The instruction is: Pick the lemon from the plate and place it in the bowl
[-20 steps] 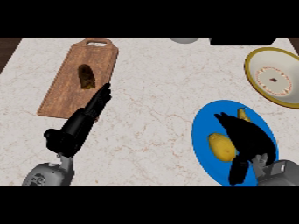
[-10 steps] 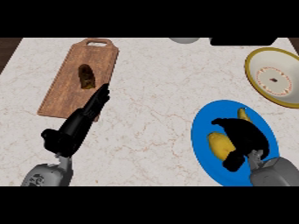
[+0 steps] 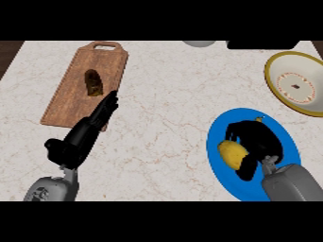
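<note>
Two hands in view on the counter (image 3: 171,94).

Right hand (image 3: 256,139): low over the blue plate (image 3: 220,177), fingers and thumb curled round the lemon (image 3: 230,152). Grasping, as far as this view shows. The lemon's left face is the only part of it exposed; the hand hides the rest. Cannot tell whether the lemon has left the plate surface.

Left hand (image 3: 80,139): released, fingers straight, lying over the lower right corner of the cutting board (image 3: 73,94). A dark item (image 3: 93,81) sits further up the board. Resting, no part in the task.

Bowl (image 3: 321,94): close to the plate, up and to the right, near the counter's right edge.

Step, by my judgement: grasp made on the plate, lift and carry not yet done.

Risks from here:
- The lemon is rounded and smooth. With one side uncovered it could squirt out to the left when the hand rises, then roll over the plate's rim onto the counter.
- If the fingertips bear on the plate, the lift may drag or tip it.
- The bowl appears to have a sloped wall. An early release over its near rim could bounce the lemon back out.
- The carry ends close to the counter's edge, so an overshoot sends the lemon off the counter.
</note>
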### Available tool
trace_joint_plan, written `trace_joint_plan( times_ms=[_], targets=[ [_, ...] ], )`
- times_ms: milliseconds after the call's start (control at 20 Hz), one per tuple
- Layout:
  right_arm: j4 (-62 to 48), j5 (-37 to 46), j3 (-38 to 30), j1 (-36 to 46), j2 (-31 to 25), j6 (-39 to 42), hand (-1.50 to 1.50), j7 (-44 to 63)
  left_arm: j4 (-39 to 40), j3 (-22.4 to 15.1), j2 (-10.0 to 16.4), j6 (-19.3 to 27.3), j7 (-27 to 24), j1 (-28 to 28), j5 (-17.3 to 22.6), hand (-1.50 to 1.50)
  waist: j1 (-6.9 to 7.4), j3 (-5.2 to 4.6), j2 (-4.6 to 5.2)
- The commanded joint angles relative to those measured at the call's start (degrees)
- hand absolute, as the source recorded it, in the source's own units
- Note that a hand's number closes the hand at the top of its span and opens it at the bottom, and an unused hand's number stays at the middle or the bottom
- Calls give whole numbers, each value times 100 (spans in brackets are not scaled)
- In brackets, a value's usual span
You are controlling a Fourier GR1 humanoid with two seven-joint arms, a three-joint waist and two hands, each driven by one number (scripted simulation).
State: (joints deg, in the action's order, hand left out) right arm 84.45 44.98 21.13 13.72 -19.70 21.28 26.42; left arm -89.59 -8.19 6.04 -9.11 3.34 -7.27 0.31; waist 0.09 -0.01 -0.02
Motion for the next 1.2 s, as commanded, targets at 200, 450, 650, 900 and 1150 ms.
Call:
trace_joint_plan(
  times_ms=[200, 450, 650, 900, 1150],
  targets=[
    [-2372, 126, -1313, 1996, 626, -567, 150, 834, 15, -92, -83, -11, -128, -51, -104, 0, 297, 4, 112],
    [-3819, 717, -1538, 2951, 566, -1453, 150, 1036, -87, -17, -42, -156, 93, -218, 62, 0, 263, 6, 91],
    [-4262, 1436, -1427, 3327, 502, -2416, 150, 1537, -130, -143, 11, -130, 40, 17, -128, 0, 275, 6, 84],
    [-3990, 1759, -1570, 3967, 445, -3430, 150, 1794, 11, -230, -244, 7, -73, 6, -164, 0, 179, 3, 61],
    [-3754, 1568, -2058, 4143, 244, -4269, 150, 1637, -212, 42, 35, -114, 61, 54, -32, 0, 102, 4, 20]
  ],
)
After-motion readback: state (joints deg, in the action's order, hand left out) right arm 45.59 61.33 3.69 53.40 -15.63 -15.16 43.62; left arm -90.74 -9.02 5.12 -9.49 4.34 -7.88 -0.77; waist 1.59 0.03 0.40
